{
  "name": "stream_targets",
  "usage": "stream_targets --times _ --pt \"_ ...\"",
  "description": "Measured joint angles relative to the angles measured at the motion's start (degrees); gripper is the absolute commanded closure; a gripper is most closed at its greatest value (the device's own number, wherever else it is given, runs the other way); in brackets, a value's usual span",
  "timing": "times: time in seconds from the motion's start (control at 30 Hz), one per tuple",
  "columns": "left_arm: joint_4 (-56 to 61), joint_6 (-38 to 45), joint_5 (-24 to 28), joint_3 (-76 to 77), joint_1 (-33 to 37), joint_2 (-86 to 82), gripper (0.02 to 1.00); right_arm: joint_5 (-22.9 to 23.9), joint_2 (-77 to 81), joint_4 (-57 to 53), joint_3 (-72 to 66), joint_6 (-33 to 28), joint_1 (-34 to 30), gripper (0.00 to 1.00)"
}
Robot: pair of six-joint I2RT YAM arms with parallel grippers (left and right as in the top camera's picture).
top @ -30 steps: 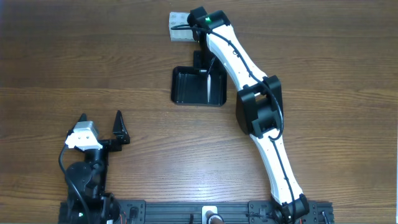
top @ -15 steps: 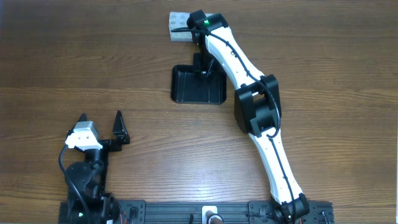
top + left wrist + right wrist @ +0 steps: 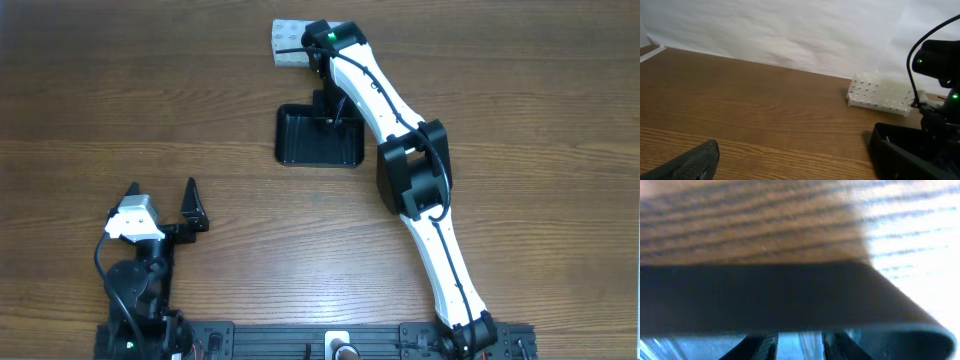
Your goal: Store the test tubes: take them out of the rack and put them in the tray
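Top view: one white rack (image 3: 288, 42) at the far side of the bench (image 3: 120, 90), one black tray (image 3: 300, 140) near it, right tool (image 3: 328, 112) at the tray's far rim, grip impossible to tell; left tool (image 3: 163, 200) spread wide, empty. Left wrist view: one rack, one tray, near each other. Right wrist view: tray rim close up against wood.

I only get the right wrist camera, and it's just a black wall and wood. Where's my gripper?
Observer: The right gripper is at the black tray; that wall is the tray's side.
Operator: Where's the rack?
Observer: The white rack sits just past the tray, not touching it.
Operator: And the other arm?
Observer: The left gripper is open, by its own base.
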Motion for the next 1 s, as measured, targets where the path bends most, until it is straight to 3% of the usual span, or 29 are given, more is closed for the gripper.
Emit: stream_targets --times 0.47,1.0 --pt "0.00 0.00 0.00 0.00 0.00 0.00 0.020 0.28 -12.46 -4.63 0.00 0.17 0.07 0.627" --pt "0.02 0.00 0.00 0.00 0.00 0.00 0.020 10.62 -25.31 -11.52 -0.94 -1.44 0.04 0.555"
